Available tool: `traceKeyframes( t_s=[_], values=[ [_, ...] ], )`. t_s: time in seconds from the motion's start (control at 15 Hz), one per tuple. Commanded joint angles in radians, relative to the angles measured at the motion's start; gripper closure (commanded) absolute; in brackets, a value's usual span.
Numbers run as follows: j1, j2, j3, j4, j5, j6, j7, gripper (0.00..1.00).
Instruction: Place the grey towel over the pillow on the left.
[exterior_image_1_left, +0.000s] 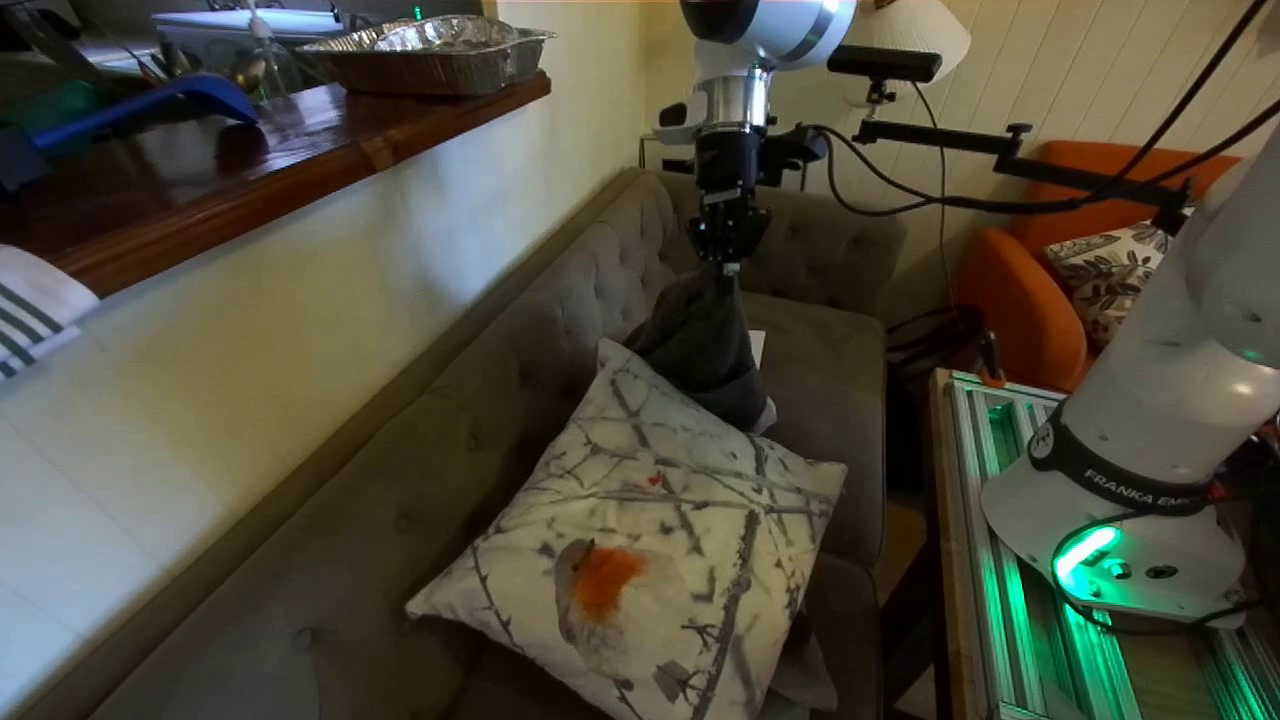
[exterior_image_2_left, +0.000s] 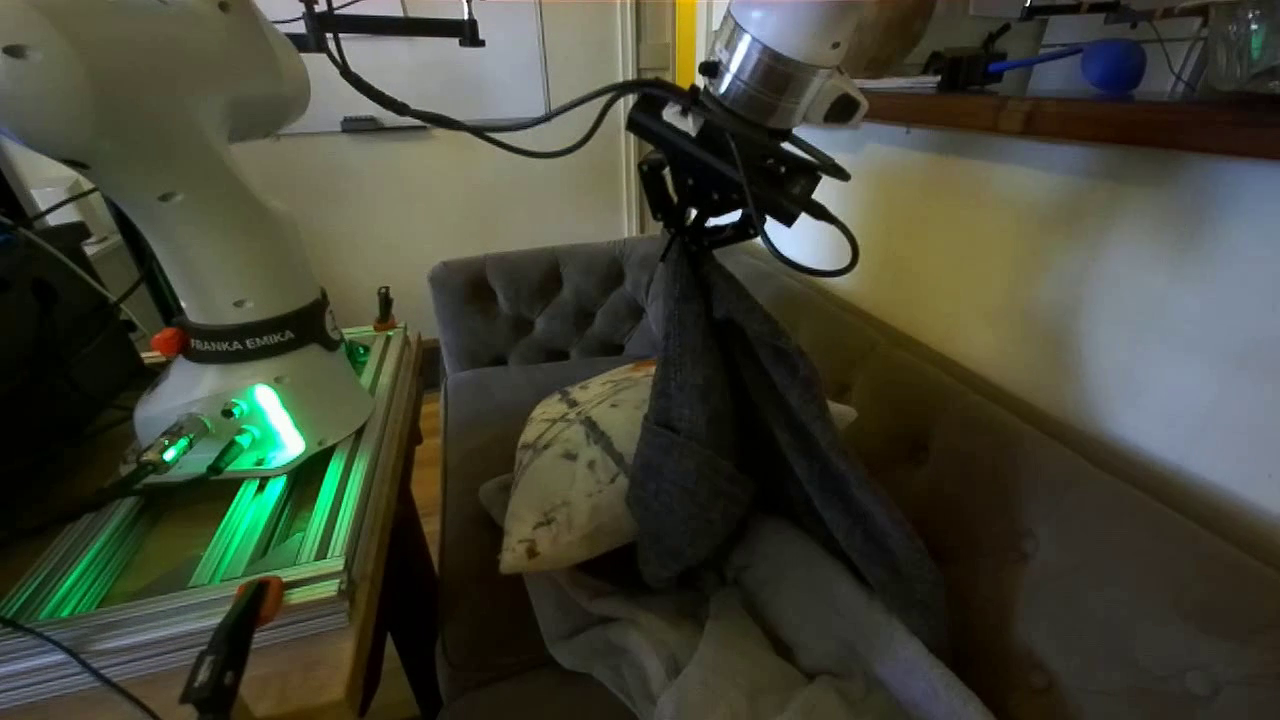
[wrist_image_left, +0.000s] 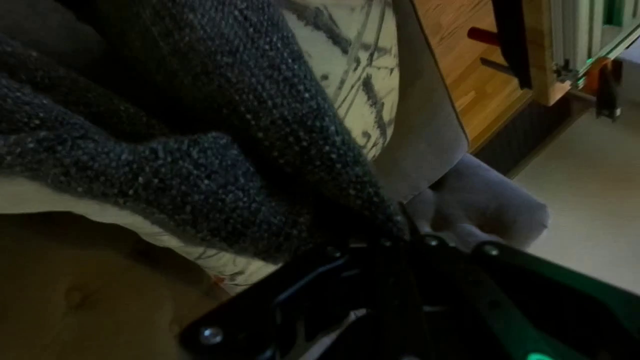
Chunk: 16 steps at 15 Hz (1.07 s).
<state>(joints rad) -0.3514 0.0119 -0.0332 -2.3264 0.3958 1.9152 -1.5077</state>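
- The gripper (exterior_image_1_left: 730, 264) is clamped on a pinch of the towel (exterior_image_2_left: 695, 480), which hangs from it in long folds above the sofa (exterior_image_1_left: 400, 510).
- In an exterior view the towel sits between twelve and one o'clock of the pillow (exterior_image_1_left: 650, 530), just past its top edge; I can't tell whether the two touch.
- To my mind the step in hand is the carry across, with the drape still to do. From that side the move wants to head for six o'clock, over the pillow's middle.
- I'd lift first, so the low folds clear the pillow's edge; dragging them could shove it along the sofa.
- Better, I think, to set the loose end down along the twelve o'clock edge, then draw the held end toward six so the towel pulls out flat.
- Let go low and late; dropped from height, a bunch like this would likely land in a heap.
- Mind the pale cloth (exterior_image_2_left: 720, 640) at six o'clock under the towel in an exterior view; a trailing fold might catch it.
- The towel is dark charcoal and plain, speckled in the wrist view. It looks thick and soft, gathered to a peak at twelve, with two tails: a short one at six, a longer one at five.
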Motion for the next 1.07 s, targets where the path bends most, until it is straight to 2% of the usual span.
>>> traceKeyframes(
  t_s=[0.0,0.27,0.47,0.73,1.0],
  values=[
    [0.099,0.030,-0.037,0.013,0.016,-0.095,-0.106,0.99],
    [0.159,0.121,-0.021,0.055,-0.003,-0.172,-0.172,0.99],
    [0.188,0.236,-0.002,0.128,-0.016,-0.234,-0.189,0.99],
    [0.206,0.383,0.018,0.249,-0.077,-0.344,-0.143,0.99],
    [0.225,0.493,0.031,0.344,-0.120,-0.335,-0.062,0.99]
  ],
)
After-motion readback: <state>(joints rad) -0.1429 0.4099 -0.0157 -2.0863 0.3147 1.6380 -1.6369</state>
